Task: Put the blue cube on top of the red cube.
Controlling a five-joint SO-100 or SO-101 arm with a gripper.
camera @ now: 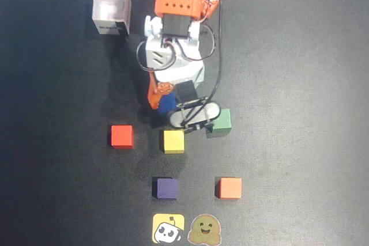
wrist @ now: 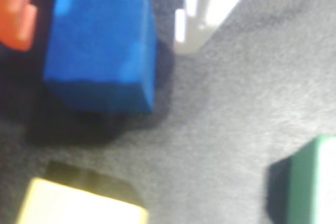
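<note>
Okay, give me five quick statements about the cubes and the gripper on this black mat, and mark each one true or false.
1. The blue cube lies between the gripper's fingers in the wrist view. True.
2. The blue cube already sits on the red cube. False: the red cube stands alone at the left of the overhead view, nothing on it.
3. The yellow cube stands between the red cube and the green cube in the overhead view. True.
4. The purple cube is inside the white box. False: it stands on the mat beside the orange cube.
5. The gripper is clamped shut on the blue cube. False: gaps show beside the cube.
</note>
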